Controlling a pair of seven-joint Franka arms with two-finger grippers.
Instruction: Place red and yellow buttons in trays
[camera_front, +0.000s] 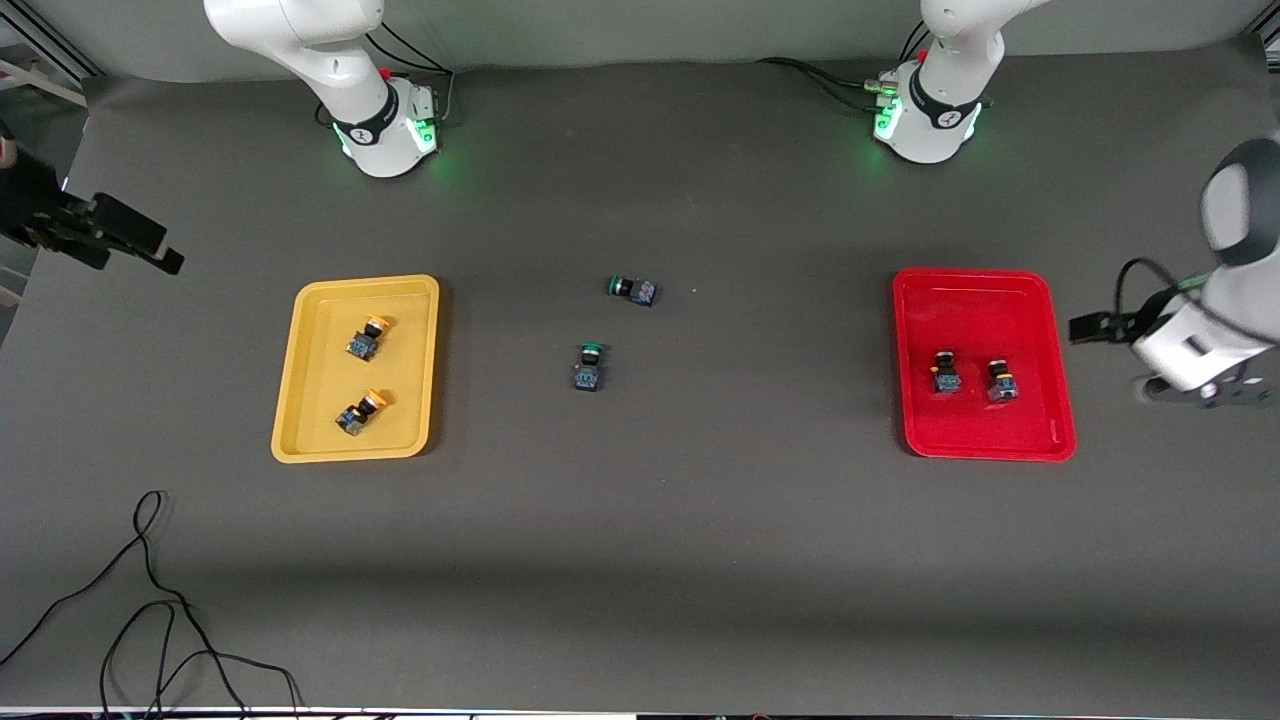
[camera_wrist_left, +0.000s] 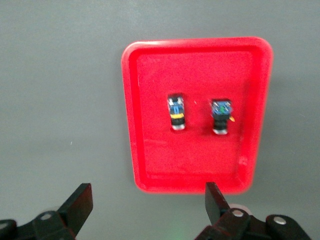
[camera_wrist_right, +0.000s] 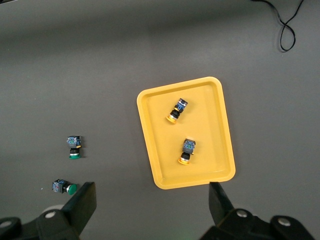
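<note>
R gripper (camera_front: 120, 240) hangs over the worktop edge at the right arm's end, jaws wide, empty. Yellow tray (camera_front: 300, 400) holds two yellow-capped buttons (camera_front: 366, 336). Two green-capped switches (camera_front: 588, 366) lie mid-worktop. Glossy red tray (camera_front: 985, 285) holds two dark-bodied buttons (camera_front: 946, 371), long axes roughly parallel. L gripper (camera_front: 1195, 385) is up beside it, spread wide, empty. Judged: sorting done, nothing to grasp.

On the dark grey table (camera_front: 700, 560) are laid a yellow tray (camera_front: 300, 400), a red tray (camera_front: 1050, 400), two green-capped switches (camera_front: 589, 366) and a black cable (camera_front: 150, 610).
</note>
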